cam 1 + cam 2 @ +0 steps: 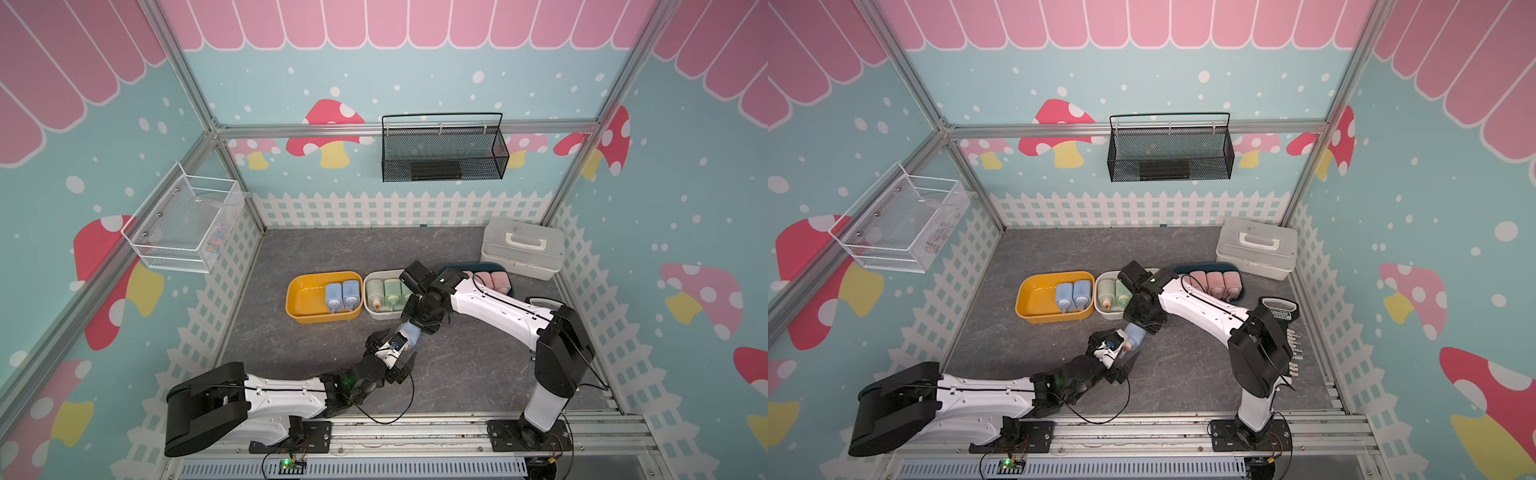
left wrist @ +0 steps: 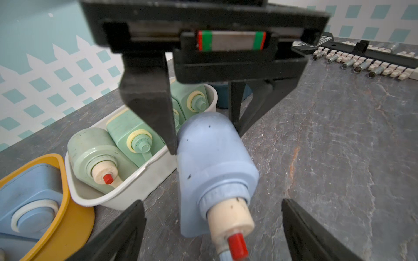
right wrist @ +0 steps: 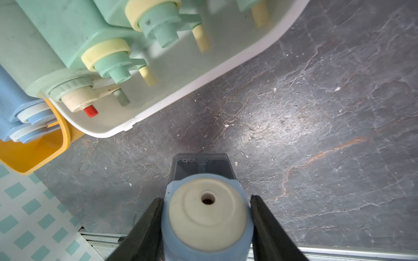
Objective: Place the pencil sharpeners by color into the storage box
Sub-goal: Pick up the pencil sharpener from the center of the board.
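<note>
Left wrist cam. My left gripper (image 2: 211,201) has its fingers (image 2: 122,228) spread wide, touching nothing. Between them I see the blue sharpener (image 2: 210,162), its cream crank stub with a red tip pointing back at my wrist. The right gripper (image 2: 205,142) clamps its far end. Just outside one fingertip is the white tray (image 2: 133,196) of green sharpeners (image 2: 126,133), then the yellow tray (image 2: 77,214) with a second blue sharpener (image 2: 29,192). Outside the other finger is the dark tabletop (image 2: 339,135).
</note>
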You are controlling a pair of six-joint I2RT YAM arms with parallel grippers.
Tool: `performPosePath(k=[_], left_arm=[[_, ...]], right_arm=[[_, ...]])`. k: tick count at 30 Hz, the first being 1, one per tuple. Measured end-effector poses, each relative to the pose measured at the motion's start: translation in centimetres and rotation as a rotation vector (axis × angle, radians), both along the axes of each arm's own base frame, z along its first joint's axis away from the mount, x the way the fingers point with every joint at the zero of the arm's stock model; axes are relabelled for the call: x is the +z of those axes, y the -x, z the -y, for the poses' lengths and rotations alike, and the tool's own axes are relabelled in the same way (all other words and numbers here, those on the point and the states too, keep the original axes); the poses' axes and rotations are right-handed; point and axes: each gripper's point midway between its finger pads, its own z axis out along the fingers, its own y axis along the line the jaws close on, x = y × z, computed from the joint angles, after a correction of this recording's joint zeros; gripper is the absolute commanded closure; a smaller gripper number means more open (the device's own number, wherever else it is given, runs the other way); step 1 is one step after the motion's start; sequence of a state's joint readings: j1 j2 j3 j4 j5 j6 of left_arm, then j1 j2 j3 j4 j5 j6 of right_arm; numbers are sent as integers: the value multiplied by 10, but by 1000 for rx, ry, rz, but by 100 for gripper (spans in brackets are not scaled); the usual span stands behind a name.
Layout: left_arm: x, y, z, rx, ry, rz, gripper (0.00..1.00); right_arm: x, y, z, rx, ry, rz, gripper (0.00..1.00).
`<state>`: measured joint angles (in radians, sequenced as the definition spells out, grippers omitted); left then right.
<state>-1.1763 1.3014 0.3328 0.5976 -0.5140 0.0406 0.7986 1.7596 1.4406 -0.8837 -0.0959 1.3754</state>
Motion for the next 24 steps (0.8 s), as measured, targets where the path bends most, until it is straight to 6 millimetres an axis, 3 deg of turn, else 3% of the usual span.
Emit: performPosePath(k=[9,17,24], left_arm=[[3,-12,8,49,-12,68,10],[-2,-9,21,20,-65,102,15],[-3,-8,24,12,-87,118,28]], right_arm=[[-5,1,7,-13,6,-13,100],[-6,1,4,-11,-11,-21,100],[-7,4,2,-8,-29,-40,100]])
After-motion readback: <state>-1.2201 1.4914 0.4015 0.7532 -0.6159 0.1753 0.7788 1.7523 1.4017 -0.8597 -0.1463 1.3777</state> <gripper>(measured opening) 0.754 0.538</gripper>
